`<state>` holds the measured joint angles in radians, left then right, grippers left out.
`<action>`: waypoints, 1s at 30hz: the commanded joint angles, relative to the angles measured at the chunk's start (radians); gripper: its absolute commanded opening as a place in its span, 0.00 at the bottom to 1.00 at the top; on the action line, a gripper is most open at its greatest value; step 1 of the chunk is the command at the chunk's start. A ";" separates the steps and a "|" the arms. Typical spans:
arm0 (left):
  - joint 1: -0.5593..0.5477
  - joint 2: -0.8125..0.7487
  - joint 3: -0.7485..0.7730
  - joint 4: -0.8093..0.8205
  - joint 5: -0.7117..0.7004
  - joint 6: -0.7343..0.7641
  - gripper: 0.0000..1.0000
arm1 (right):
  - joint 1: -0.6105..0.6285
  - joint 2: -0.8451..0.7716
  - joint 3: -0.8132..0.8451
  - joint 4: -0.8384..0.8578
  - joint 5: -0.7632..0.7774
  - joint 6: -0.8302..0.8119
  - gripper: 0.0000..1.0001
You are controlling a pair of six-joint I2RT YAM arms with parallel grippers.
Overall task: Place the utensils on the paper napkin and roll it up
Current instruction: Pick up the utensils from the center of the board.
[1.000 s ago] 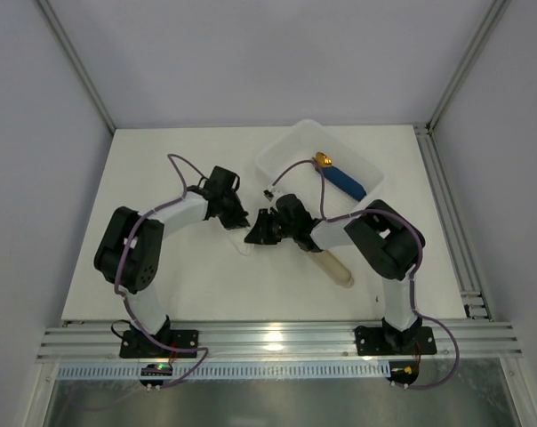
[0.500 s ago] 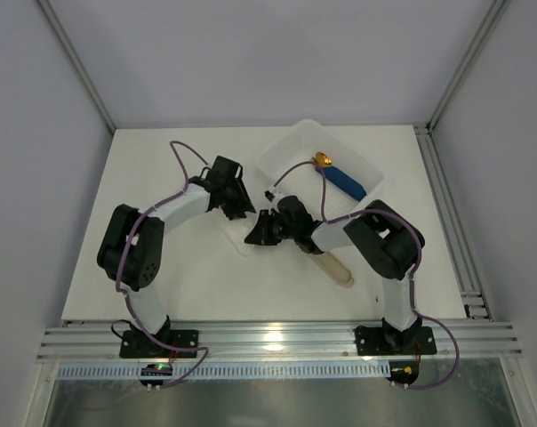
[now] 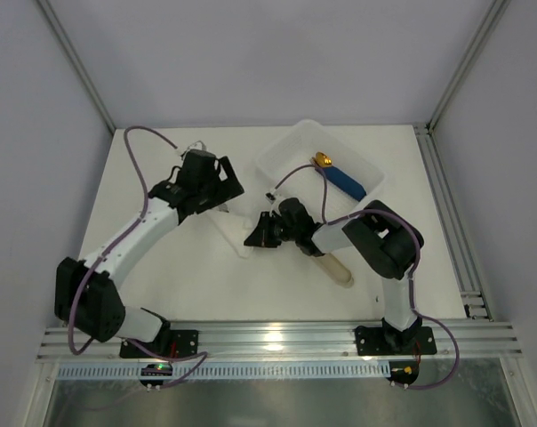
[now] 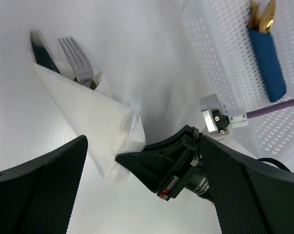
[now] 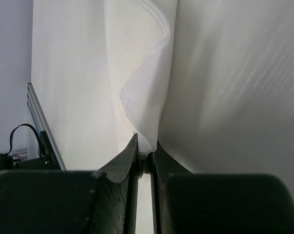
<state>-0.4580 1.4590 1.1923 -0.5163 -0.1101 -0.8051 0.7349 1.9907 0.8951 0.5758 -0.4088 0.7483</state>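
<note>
Where the right hand (image 5: 145,152) lies low on the table (image 3: 162,276), its two fingers are pressed together on a thin edge of the napkin (image 4: 96,122), which rises from the grip in a loose, wavy fold in the right wrist view. The napkin is wrapped into a long slanting bundle around the utensils (image 4: 64,56), near the middle of the table, close to the near left corner of the tray (image 4: 220,63). From the bundle's far end stick out the fork (image 4: 78,61) tines and, beside them, the dark knife (image 4: 41,48) blade; the rest of the cutlery is hidden inside the paper. The right hand holds the opposite, nearer end. The left hand (image 3: 217,184) hangs over the far end of the bundle, left of the tray, touching nothing; its fingers (image 4: 42,192) stand wide apart with nothing between them. In the tray lies a rolled blue napkin (image 3: 343,181) with gold cutlery sticking out. A beige sleeve (image 3: 333,266) lies on the table, partly under the right arm
</note>
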 commanded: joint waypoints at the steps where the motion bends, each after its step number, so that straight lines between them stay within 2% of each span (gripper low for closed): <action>1: -0.002 -0.121 -0.116 -0.057 -0.083 -0.006 0.99 | 0.011 0.000 -0.018 0.010 -0.027 0.023 0.04; 9: 0.001 -0.400 -0.486 0.067 0.065 -0.130 0.99 | 0.018 -0.059 -0.019 -0.016 -0.033 0.095 0.04; 16: 0.001 -0.522 -0.706 0.223 0.073 -0.213 0.99 | 0.024 -0.090 -0.038 0.019 -0.050 0.189 0.04; 21: 0.001 -0.551 -0.795 0.369 0.096 -0.262 0.99 | 0.029 -0.105 -0.048 0.052 -0.070 0.255 0.04; 30: 0.001 -0.445 -0.865 0.568 0.165 -0.347 0.99 | 0.034 -0.101 -0.071 0.131 -0.091 0.352 0.04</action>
<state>-0.4580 0.9974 0.3622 -0.0898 0.0261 -1.0962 0.7601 1.9411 0.8276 0.6071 -0.4713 1.0416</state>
